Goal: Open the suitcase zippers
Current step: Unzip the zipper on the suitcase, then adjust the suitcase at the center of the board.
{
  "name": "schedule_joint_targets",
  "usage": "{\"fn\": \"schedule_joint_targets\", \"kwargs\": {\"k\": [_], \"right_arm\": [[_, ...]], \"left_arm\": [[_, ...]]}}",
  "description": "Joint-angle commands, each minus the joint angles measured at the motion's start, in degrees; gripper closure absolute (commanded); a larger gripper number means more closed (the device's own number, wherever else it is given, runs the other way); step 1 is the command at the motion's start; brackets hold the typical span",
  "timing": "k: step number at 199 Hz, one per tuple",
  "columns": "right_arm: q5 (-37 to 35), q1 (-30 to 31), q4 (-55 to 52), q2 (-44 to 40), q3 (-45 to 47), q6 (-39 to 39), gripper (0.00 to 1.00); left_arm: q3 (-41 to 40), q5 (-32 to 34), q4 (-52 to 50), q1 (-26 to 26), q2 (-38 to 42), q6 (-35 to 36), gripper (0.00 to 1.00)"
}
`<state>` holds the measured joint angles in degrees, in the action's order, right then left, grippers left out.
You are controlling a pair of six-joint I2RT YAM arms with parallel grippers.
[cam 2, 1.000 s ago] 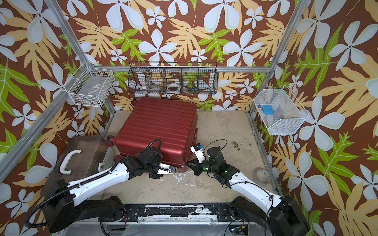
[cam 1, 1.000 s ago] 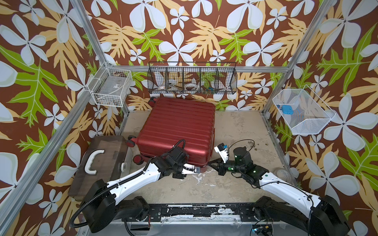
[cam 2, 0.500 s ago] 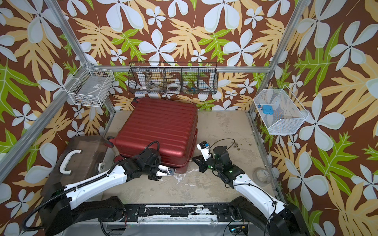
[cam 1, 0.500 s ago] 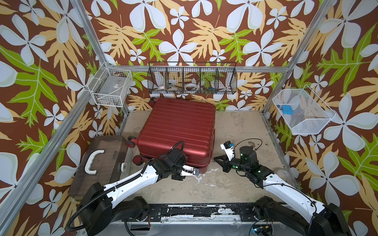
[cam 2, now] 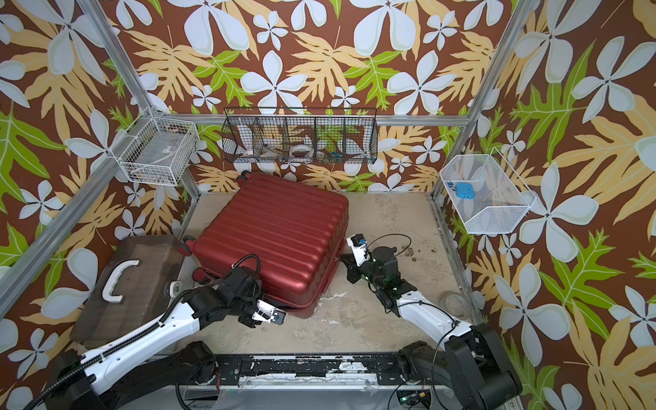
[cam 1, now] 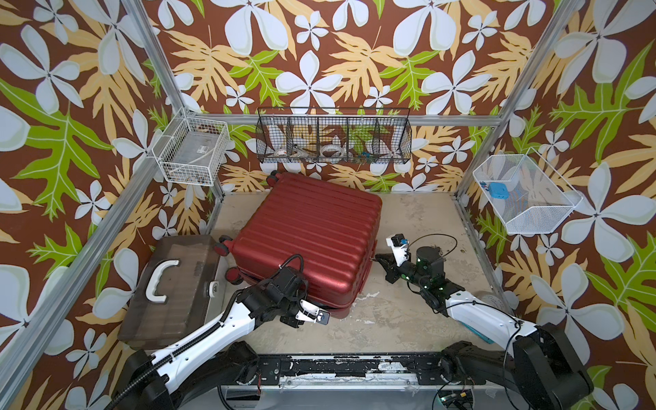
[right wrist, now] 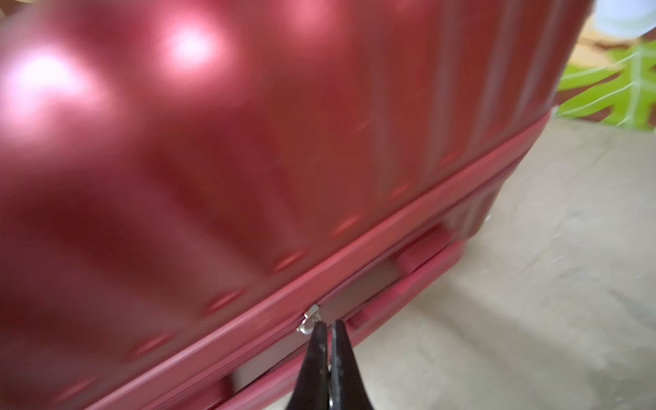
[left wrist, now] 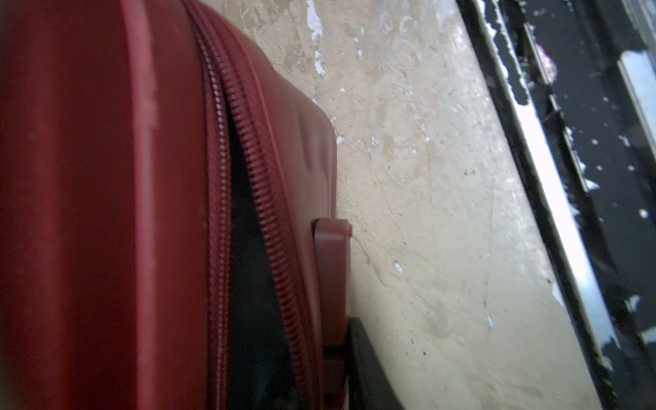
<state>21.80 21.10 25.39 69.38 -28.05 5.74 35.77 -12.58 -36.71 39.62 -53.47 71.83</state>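
Right wrist view: the right end effector point(right wrist: 328, 330), clamped on the pull tab point(right wrist: 308, 322), is being drawn farther along the suitcase point(right wrist: 248, 142) lying toward the desk's point(cam 1: 408, 312) back-left corner, so the zippers point(left wrist: 255, 198) are being parted; the left end effector point(cam 1: 298, 320), opening not discernible, is being withdrawn low toward the front edge, forearm outstretched.

Left arm point(cam 1: 213, 330) stretched forward, wrist bent; left gripper point(cam 1: 294, 318) held low, one dark finger point(left wrist: 369, 372) in the wrist view, gap between jaws not visible. Right arm point(cam 1: 472, 316) stretched forward; right gripper point(right wrist: 328, 328) jaws pressed together, tips touching
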Motion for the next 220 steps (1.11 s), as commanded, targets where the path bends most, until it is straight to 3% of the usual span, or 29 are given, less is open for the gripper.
{"fn": "schedule_joint_targets", "kwargs": {"k": [1, 36, 113, 141, 175, 194, 209, 220], "right_arm": [[-9.03, -1.38, 8.87, 3.21, -1.58, -3.78, 1.00], [-6.19, -7.49, 17.60, 11.94, -3.65, -1.68, 1.00], [1.05, -16.40, 25.24, 24.64, -11.86, 2.14, 1.00], [7.86, -16.62, 23.93, 29.28, -16.43, 5.34, 1.00], [10.65, -16.87, 19.94, 29.88, -19.07, 8.42, 1.00], [5.23, -16.97, 14.79, 27.63, -19.91, 11.31, 0.59], [-0.05, -17.52, 15.39, 23.03, -16.02, 13.12, 0.41], [-2.62, -18.83, 15.99, 19.53, -12.49, 15.92, 0.34]], "left_arm": [[-0.32, 7.07, -7.44, -1.62, 4.36, 9.77, 1.00], [-0.09, 9.27, -13.42, -1.73, 10.35, 12.44, 1.00], [-0.44, 10.78, -17.35, -1.73, 15.89, 13.15, 1.00], [-0.70, 9.83, -15.16, -1.73, 16.90, 13.88, 1.00], [-1.39, 7.01, -9.72, -1.73, 16.72, 15.13, 1.00], [-2.02, 4.36, -4.89, -1.73, 14.96, 13.89, 1.00], [-0.67, 1.48, -2.10, -1.35, 11.91, 10.72, 1.00], [0.70, 1.46, -0.01, 0.20, 8.64, 6.31, 1.00]]}}
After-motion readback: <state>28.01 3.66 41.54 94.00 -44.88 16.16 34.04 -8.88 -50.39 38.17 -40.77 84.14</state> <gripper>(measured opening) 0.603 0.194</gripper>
